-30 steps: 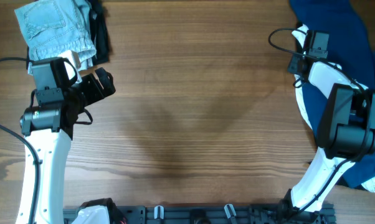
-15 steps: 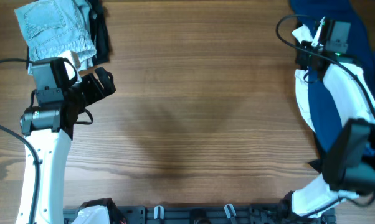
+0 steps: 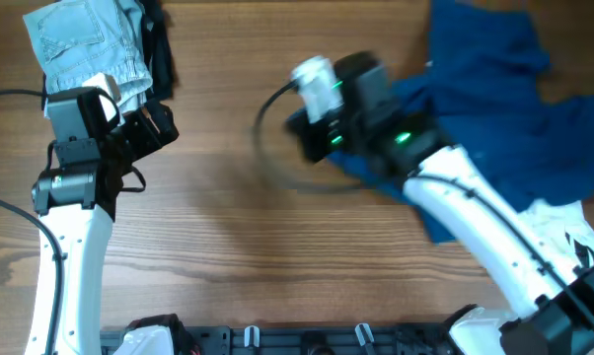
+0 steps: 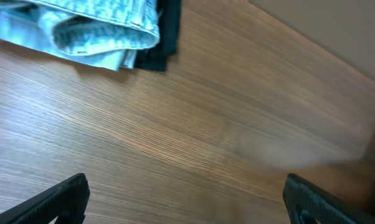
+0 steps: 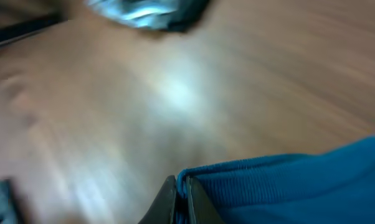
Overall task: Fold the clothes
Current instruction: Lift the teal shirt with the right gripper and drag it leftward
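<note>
the right gripper [image 5: 182,186] is clamping an edge of the dark blue garment [image 3: 494,89] near the middle of the counter [image 3: 228,237], the cloth spreading back toward the far right corner; the left gripper [image 4: 184,199] is hovering with jaws apart, well off left.

The right hand [image 5: 181,196] now sits far left of its earlier spot, pinching the dark blue garment [image 3: 494,94], which trails behind it.
</note>
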